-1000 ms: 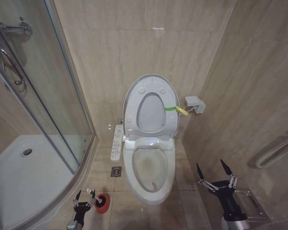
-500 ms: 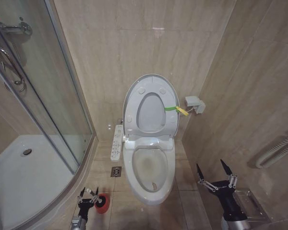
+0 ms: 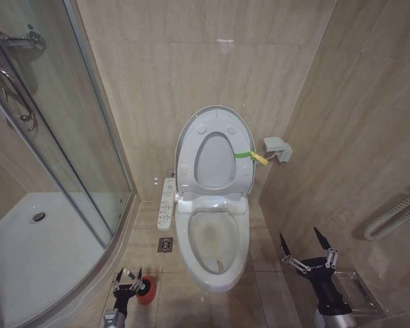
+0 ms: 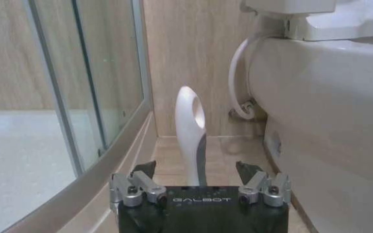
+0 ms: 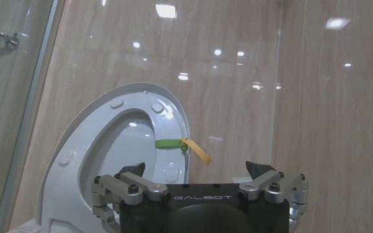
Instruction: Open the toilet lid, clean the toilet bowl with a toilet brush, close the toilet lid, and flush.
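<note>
Two grippers sit low at the near edge of the head view. The left gripper (image 3: 127,279) hangs just above the floor beside the red cup holder (image 3: 146,290), near the shower tray's (image 3: 27,266) curved rim, its fingers spread wide. In the left wrist view the toilet brush (image 4: 190,141) stands upright between those fingers, its pale handle running straight up with the looped end on top; neither fingertip touches it. The bristle head is hidden behind the gripper body.

The right gripper (image 3: 305,247) is held off to the right of the toilet bowl (image 3: 214,242), close to the side wall, also spread wide and holding nothing.

The toilet lid (image 3: 214,152) is raised, leaning back against the rear wall with its underside and round bumpers facing the room; the seat ring (image 3: 214,162) is up against it. The bowl's long axis runs from the rear wall toward the robot, narrow end nearest, with yellowish staining inside. A green and yellow tag (image 3: 251,156) hangs at the lid's right edge
</note>
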